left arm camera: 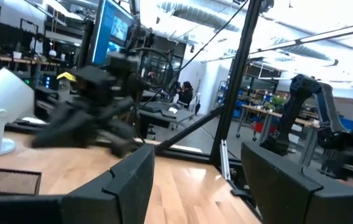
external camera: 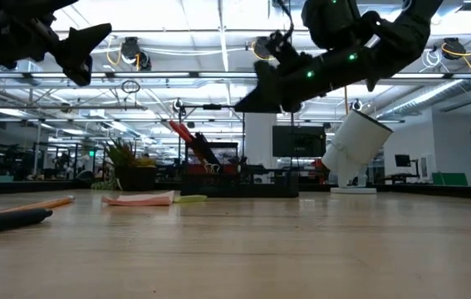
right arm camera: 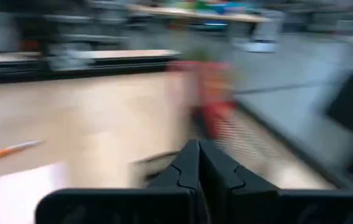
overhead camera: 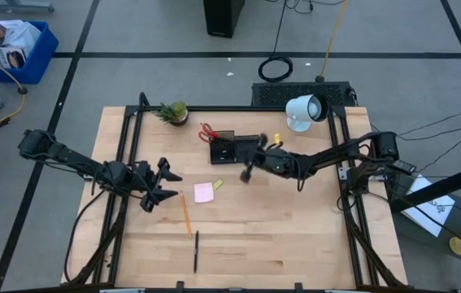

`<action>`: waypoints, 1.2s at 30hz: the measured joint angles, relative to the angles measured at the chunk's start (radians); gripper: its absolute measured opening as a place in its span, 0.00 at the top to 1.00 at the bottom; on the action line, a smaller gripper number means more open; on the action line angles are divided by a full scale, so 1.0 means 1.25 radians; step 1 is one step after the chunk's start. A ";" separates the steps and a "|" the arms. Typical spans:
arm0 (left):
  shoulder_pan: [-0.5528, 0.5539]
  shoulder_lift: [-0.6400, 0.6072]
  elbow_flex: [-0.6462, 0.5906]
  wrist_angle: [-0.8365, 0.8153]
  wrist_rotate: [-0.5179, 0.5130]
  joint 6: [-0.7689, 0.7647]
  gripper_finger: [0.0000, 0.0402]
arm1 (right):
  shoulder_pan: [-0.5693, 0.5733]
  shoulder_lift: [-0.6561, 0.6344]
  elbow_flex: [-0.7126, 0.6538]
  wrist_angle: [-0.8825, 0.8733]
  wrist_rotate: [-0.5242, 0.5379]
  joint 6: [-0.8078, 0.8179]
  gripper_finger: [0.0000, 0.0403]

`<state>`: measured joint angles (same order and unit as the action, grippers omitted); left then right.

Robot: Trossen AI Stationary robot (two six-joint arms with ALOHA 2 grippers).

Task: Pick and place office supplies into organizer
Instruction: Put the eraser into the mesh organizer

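High view shows me the slim orange pencil (overhead camera: 186,214) lying lengthwise toward the near edge of the pale wooden bench (overhead camera: 295,236), with the black pen (overhead camera: 196,251) just past it on nearly the same axis. Beside the flat pink sticky-note pad (overhead camera: 204,192) my left gripper (overhead camera: 161,185) hovers, jaws wide, empty. My right gripper (overhead camera: 247,172), jaws pressed together on nothing, hangs by the boxy black organizer (overhead camera: 228,150), red-handled scissors (overhead camera: 207,132) sticking out.

The left gripper (left arm camera: 192,186) has its two dark fingers (left arm camera: 123,186) spread wide with nothing between them, above the wooden table (left arm camera: 182,193). Farther off, the right arm (left arm camera: 95,112) shows blurred over the table, near a white round device (left arm camera: 2,109).
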<state>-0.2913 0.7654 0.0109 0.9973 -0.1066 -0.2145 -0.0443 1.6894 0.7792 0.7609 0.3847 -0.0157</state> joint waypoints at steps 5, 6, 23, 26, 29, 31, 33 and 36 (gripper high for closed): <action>0.000 0.000 0.000 -0.018 0.000 -0.008 0.39 | 0.027 0.000 0.000 0.067 -0.213 0.037 1.00; 0.000 0.000 0.000 -0.016 0.001 -0.022 0.39 | 0.029 0.000 0.000 0.084 -0.243 0.044 1.00; 0.000 0.000 0.000 -0.002 -0.021 -0.108 0.39 | 0.233 0.000 0.000 0.052 -0.226 0.094 0.62; 0.000 0.000 0.000 -0.001 -0.040 -0.108 0.39 | 0.250 0.000 0.000 0.012 -0.223 0.102 0.50; 0.000 0.000 0.000 -0.001 -0.041 -0.108 0.39 | 0.258 0.000 0.000 -0.012 -0.225 0.128 0.40; 0.000 0.000 0.000 -0.001 -0.041 -0.108 0.39 | 0.260 0.000 0.000 0.012 -0.225 0.129 0.35; 0.000 0.000 0.000 -0.002 -0.041 -0.111 0.39 | 0.264 0.000 0.000 0.025 -0.225 0.129 0.33; 0.000 0.000 0.000 -0.005 -0.042 -0.132 0.39 | 0.268 0.000 0.000 0.038 -0.227 0.115 0.31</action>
<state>-0.2913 0.7654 0.0109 0.9913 -0.1585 -0.3799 0.2906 1.6894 0.7788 0.8081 0.1011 0.1280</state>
